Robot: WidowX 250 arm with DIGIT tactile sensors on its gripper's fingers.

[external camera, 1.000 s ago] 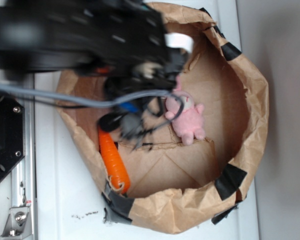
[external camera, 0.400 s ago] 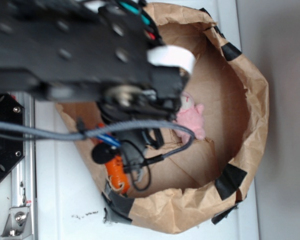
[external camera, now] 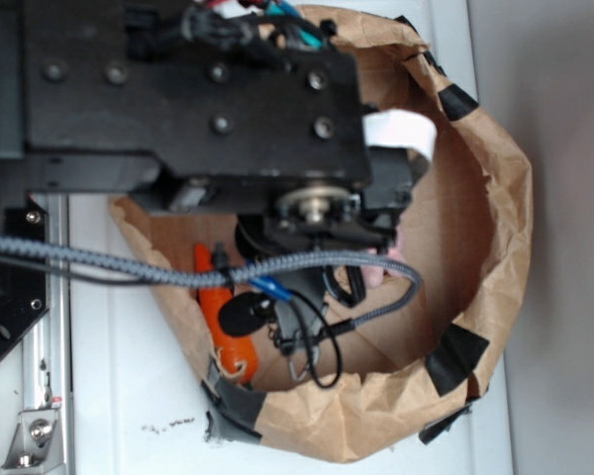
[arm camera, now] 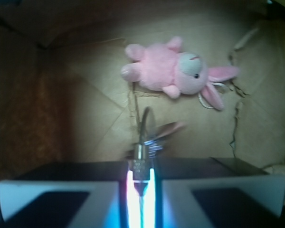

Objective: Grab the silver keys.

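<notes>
- One pink plush bunny (arm camera: 173, 73), one orange carrot toy (external camera: 226, 332), one bunch of silver keys (arm camera: 154, 135), one brown paper bag (external camera: 495, 188) with black tape patches on its rim.
- Gripper (arm camera: 141, 183): the two pale fingers (arm camera: 61, 197) are nearly together, with only a thin bright slit between them. The metal end of the keys is pinched in that slit.
- Silver keys stick out just beyond the fingertips, blurred, with a wire ring curving up and a key blade slanting toward the bunny; how many keys, can't tell.
- Bunny lies on its back on the bag floor past the keys, apart from them.
- Wrist view shows the grip and the whole bunny; no carrot there.
- Exterior view: the black arm covers the upper left part of the bag; fingers and keys can't be made out there, and only a sliver of pink shows. Carrot lies against the bag's wall.
</notes>
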